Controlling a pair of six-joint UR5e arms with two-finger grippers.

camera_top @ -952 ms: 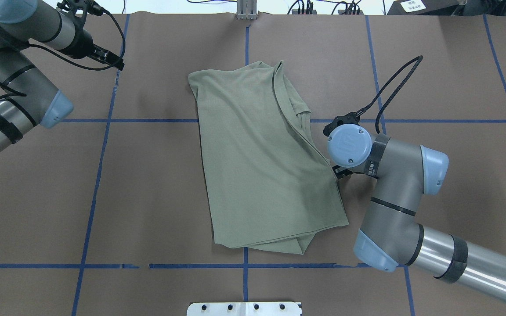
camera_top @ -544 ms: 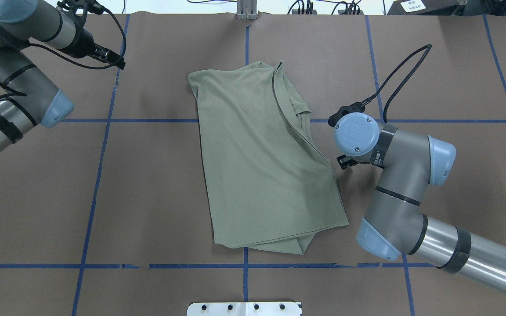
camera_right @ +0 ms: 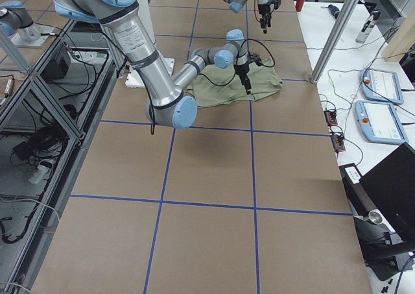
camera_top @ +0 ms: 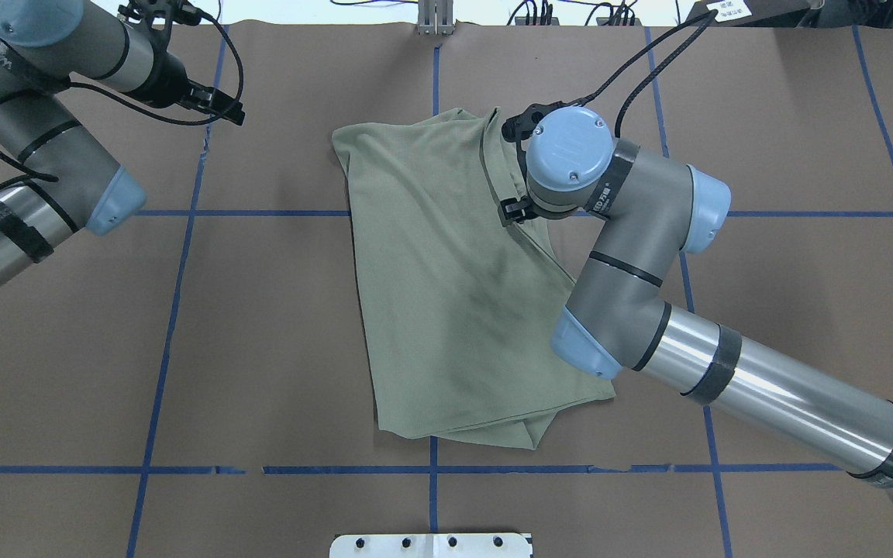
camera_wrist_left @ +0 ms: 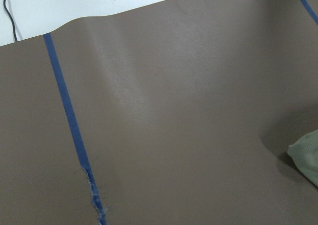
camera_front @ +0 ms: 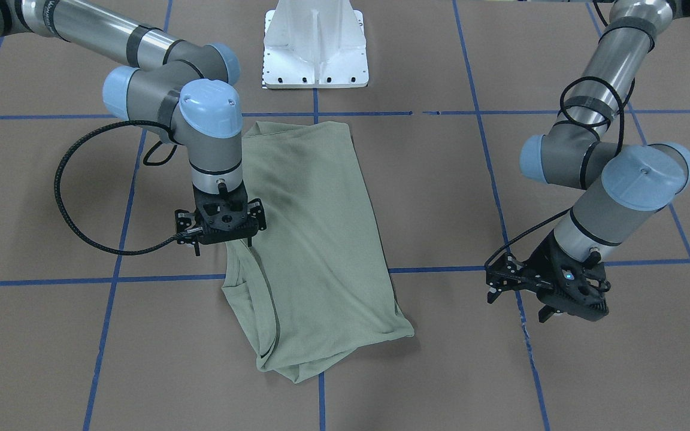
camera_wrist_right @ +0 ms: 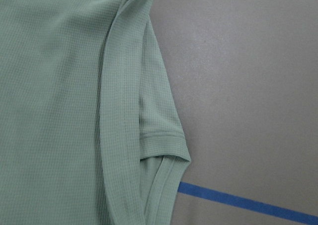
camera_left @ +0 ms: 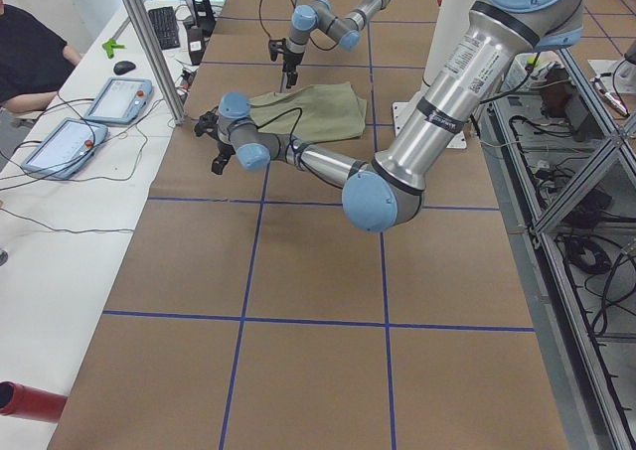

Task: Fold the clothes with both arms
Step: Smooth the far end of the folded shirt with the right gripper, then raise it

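Observation:
The pale sage-green shirt (camera_top: 439,294) lies folded lengthwise in the middle of the table, also in the front-facing view (camera_front: 315,239). Its folded edge (camera_wrist_right: 119,135) and a hemmed sleeve fill the left half of the right wrist view. My right gripper (camera_front: 224,246) hangs over the shirt's sleeve-side edge, fingers pointing down, apart and holding nothing; in the overhead view its wrist (camera_top: 570,151) hides it. My left gripper (camera_front: 516,306) is open and empty above bare table, well left of the shirt (camera_top: 222,108). A corner of the shirt (camera_wrist_left: 307,155) shows in the left wrist view.
Brown paper with blue tape lines (camera_top: 175,310) covers the table. The white pedestal base (camera_front: 315,42) stands at the robot's edge. Tablets (camera_left: 114,97) and an operator are on the side bench beyond the far edge.
My right arm has swung from beside the shirt's right edge to the far end, over the sleeve. The left arm has shifted slightly toward the shirt. The shirt has not moved.

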